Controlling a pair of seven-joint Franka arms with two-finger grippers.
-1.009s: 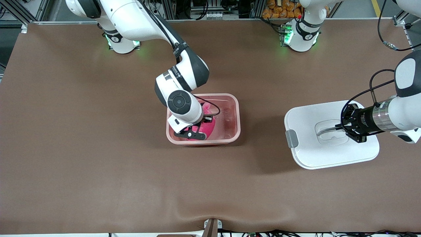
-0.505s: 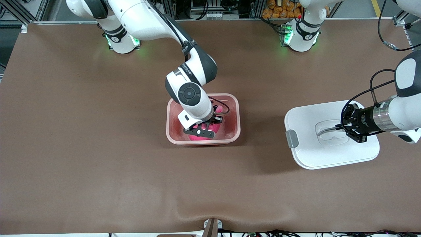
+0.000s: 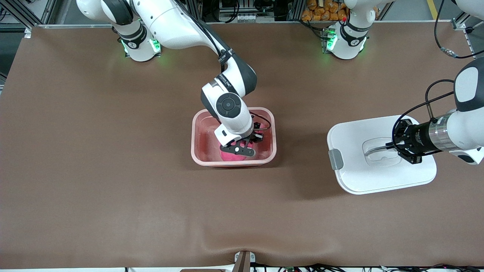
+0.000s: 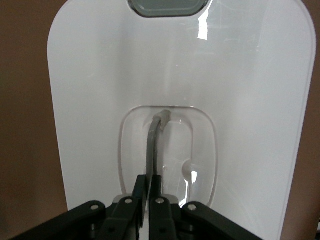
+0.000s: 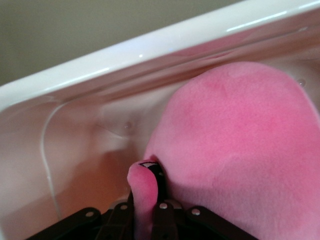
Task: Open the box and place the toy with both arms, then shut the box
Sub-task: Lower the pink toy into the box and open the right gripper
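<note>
The translucent pink box (image 3: 197, 145) stands open in the middle of the table. The hot-pink toy (image 3: 230, 157) is inside it. My right gripper (image 3: 242, 149) is down in the box, shut on a small ear of the toy. In the right wrist view the toy (image 5: 240, 145) fills the space beside the right gripper (image 5: 147, 195), close to the box wall (image 5: 100, 75). The white lid (image 3: 359, 170) is apart from the box, toward the left arm's end. My left gripper (image 3: 388, 146) is shut on its grey handle (image 3: 374, 150). The left wrist view shows the handle (image 4: 152, 142) between the left gripper's (image 4: 149, 182) jaws.
A grey clip (image 3: 335, 159) sits on the lid's edge that faces the box, and also shows in the left wrist view (image 4: 167, 7). The brown mat (image 3: 113, 170) covers the table. Orange items (image 3: 321, 9) lie past the table's edge by the left arm's base.
My right gripper has carried the toy along inside the box toward the left arm's end. The left arm and the lid have not moved.
</note>
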